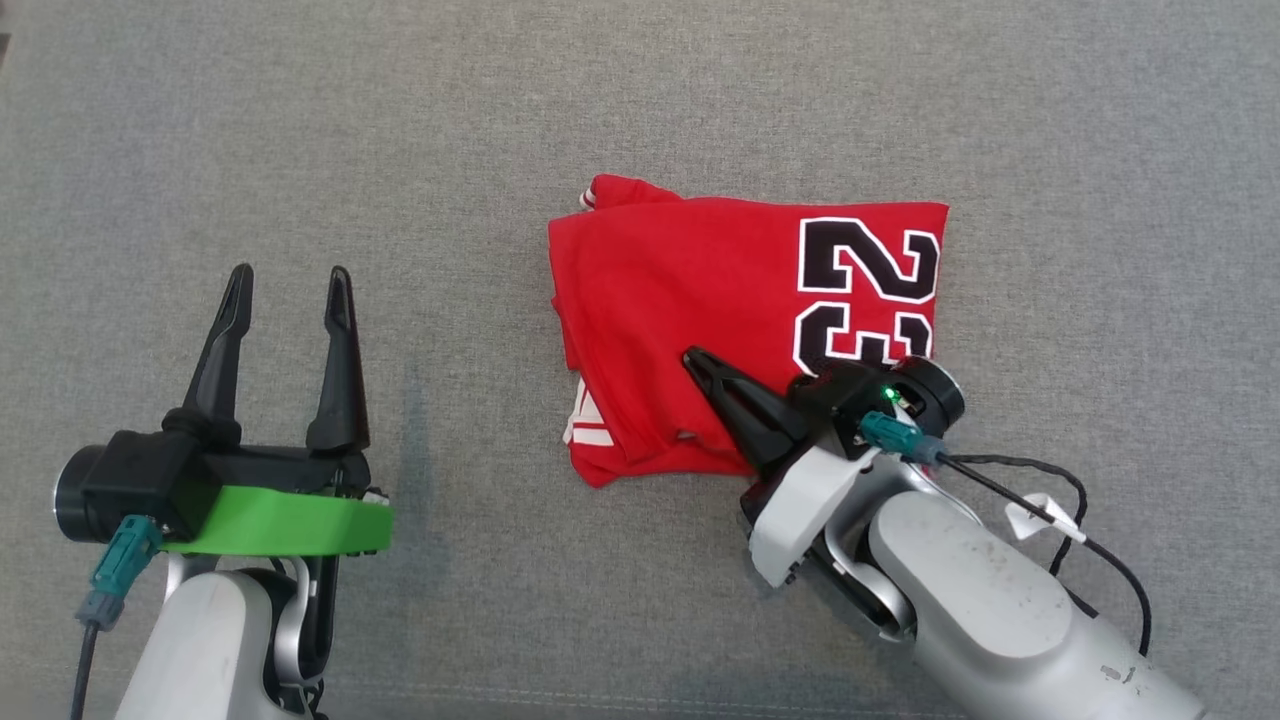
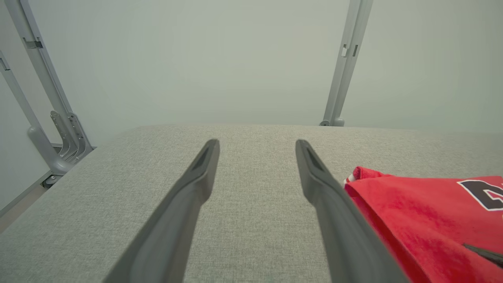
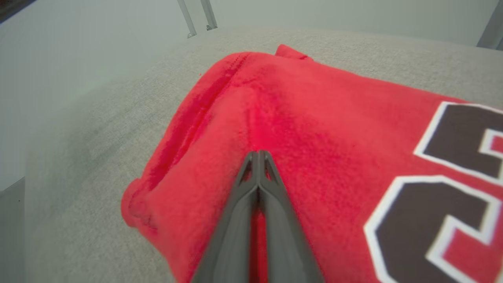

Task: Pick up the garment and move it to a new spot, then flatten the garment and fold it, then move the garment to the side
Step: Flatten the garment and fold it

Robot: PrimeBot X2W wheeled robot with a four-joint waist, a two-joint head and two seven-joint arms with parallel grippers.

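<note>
A red garment (image 1: 700, 270) lies folded into a rough rectangle on the grey cloth-covered table (image 1: 300, 120), right of centre in the head view. Its black, white-edged number 23 (image 1: 870, 290) sits on the right part, and a bit of white trim shows at the lower left corner. The right gripper (image 1: 700, 365) reaches in from the lower right and lies across the garment's near edge, its tip pointing up and left over the red cloth. In the right wrist view its two fingers are pressed together right to the tip (image 3: 259, 154), resting on the garment (image 3: 314, 118). A soft crease runs away from the tip, but I cannot tell whether any cloth is caught between the jaws. The left gripper (image 1: 290, 290) is at the lower left, over bare table and apart from the garment, with its fingers spread wide and nothing between them. From the left wrist view the same wide gap (image 2: 257, 145) frames plain table (image 2: 251, 220), with the garment (image 2: 424, 212) just past the right finger. Grey metal posts (image 2: 346, 59) rise behind the far edge of the table.
</note>
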